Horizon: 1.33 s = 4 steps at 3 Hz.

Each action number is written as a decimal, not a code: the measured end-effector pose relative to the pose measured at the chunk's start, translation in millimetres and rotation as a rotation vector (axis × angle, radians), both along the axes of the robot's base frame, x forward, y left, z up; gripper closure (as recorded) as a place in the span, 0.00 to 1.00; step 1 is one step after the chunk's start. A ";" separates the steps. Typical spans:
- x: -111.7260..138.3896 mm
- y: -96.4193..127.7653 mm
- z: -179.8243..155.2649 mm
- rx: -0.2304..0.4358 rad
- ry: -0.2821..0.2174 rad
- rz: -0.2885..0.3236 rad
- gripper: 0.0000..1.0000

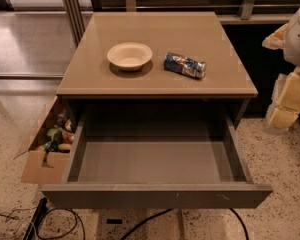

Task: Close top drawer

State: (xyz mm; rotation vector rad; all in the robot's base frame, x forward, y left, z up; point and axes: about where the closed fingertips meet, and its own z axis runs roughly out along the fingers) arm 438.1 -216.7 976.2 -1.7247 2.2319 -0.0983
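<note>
We see the top drawer (pixel 155 195) pulled wide open at six o'clock, below a brown counter (pixel 90 79). On the counter sit a cream bowl (pixel 129 55) and, at its three o'clock, a can (pixel 185 65) lying on its side. The gripper (pixel 289 98) hangs at the three o'clock edge, apart from the drawer; its jaws stand wide open.

The top drawer (pixel 155 195) looks like matt grey-brown laminate, smooth inside, with small scratches on its front panel. The cabinet top (pixel 155 81) is smooth and slightly glossy. The bowl (pixel 129 55) is pale and matt, perhaps paper pulp. The crumpled can (pixel 185 65) is shiny printed metal. The box (pixel 40 170) is plain brown cardboard. The floor (pixel 285 189) is polished speckled stone. The gripper (pixel 286 104), at the right edge beside the cabinet, has a pale yellow, matt surface.
</note>
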 end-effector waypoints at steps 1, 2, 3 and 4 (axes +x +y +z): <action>-1.0 0.1 1.3 0.006 -0.009 0.009 0.00; -4.9 1.9 -3.3 0.036 0.009 0.005 0.14; -19.4 16.2 -23.9 0.080 0.058 0.017 0.45; -41.3 33.5 -55.7 0.119 0.112 0.050 0.68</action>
